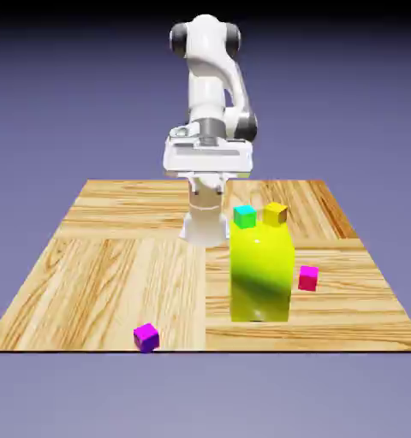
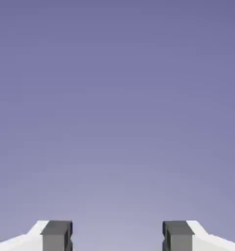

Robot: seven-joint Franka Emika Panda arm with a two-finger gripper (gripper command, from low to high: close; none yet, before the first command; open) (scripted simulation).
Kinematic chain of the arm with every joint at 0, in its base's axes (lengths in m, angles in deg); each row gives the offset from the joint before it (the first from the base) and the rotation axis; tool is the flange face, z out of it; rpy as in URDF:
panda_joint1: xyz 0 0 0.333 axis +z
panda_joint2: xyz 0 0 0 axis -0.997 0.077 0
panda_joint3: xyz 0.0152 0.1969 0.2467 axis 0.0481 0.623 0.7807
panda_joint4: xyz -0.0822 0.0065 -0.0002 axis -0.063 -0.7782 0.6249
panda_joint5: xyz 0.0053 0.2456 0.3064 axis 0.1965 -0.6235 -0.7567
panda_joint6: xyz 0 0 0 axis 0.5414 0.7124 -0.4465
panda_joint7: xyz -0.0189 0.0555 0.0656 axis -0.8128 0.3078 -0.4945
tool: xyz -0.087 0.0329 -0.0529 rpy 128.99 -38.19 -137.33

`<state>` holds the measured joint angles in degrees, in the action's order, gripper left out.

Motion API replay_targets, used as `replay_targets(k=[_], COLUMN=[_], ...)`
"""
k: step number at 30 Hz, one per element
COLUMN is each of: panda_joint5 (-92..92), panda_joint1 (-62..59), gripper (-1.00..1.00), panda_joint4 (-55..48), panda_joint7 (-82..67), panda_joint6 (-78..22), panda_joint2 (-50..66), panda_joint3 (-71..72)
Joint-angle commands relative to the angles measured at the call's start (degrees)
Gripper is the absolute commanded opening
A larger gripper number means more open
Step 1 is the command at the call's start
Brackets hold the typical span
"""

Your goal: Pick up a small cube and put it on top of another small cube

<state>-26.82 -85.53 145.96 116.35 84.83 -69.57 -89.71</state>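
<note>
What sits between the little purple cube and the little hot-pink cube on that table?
In the exterior view, the tall yellow-green block stands partly between the purple cube and the hot-pink cube; the rest is bare wooden table.

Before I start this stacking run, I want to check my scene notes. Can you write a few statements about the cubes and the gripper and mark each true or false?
1. The purple-magenta cube sits near the table's near edge. True.
2. The hot-pink cube is stacked on the purple-magenta cube. False: they lie apart, on opposite sides of the yellow-green block.
3. The gripper is open and holds nothing. True.
4. The hand view shows the teal cube. False: only plain backdrop shows.
5. The yellow cube lies behind the block. True.
</note>
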Motion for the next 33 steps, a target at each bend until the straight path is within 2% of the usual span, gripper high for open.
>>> replay_targets(k=[1, 33], panda_joint5=[2.5, 82.2], panda_joint1=[-0.5, -17.2], gripper=[0.0, 0.0], panda_joint4=[-0.8, -25.1], panda_joint7=[-1.4, -45.6], panda_joint6=[-0.4, -13.0], panda_joint2=[1.5, 48.3], panda_joint3=[0.1, 3.4])
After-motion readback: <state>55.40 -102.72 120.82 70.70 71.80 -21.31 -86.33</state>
